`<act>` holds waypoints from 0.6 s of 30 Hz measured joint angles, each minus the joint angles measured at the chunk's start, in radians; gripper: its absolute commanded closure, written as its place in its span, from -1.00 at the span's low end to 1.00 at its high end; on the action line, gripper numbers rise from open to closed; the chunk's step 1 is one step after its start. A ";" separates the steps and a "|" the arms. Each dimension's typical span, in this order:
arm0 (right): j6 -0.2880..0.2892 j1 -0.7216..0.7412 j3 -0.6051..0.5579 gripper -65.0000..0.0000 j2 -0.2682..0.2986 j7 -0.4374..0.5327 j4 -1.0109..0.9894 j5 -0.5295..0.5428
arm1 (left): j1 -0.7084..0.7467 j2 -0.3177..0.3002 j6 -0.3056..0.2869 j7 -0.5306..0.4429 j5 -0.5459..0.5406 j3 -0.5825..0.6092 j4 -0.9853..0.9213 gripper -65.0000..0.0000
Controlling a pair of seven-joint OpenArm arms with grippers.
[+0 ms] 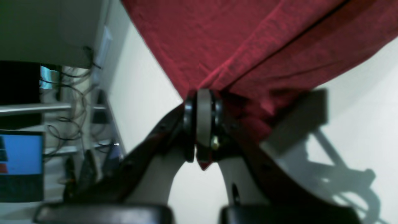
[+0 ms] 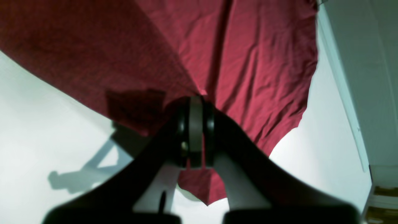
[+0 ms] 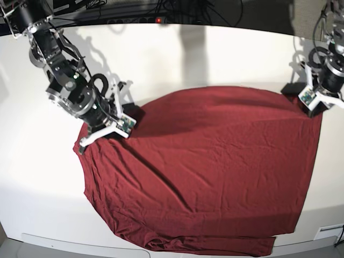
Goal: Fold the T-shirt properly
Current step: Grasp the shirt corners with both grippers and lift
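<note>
Wrist views show both grippers, left and right, clamped on T-shirt edges; base shows bare table toward 12 o'clock.

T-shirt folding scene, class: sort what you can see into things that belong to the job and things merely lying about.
Part of the job:
- T-shirt
- left gripper, shut on the shirt
- right gripper, shut on the shirt
- table under it

Just lying about:
- cables behind the table
- screen

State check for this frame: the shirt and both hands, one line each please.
T-shirt: spread wide on the white table, wrinkled, lower hem doubled over, two edges pinched.
Left hand: shut on the T-shirt's edge.
Right hand: shut on the T-shirt's edge at the opposite side.
</note>
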 measured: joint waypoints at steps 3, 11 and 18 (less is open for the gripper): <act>0.000 0.034 0.000 1.00 -0.021 -0.001 -0.045 0.003 | -0.033 -0.042 0.001 -0.005 -0.036 0.000 -0.013 1.00; 0.002 0.136 0.000 1.00 -0.104 0.027 -0.246 0.008 | -0.130 -0.070 -0.002 -0.112 -0.082 0.002 -0.209 1.00; 0.026 0.217 0.001 1.00 -0.177 0.027 -0.361 0.002 | -0.178 -0.070 -0.005 -0.175 -0.074 0.002 -0.336 1.00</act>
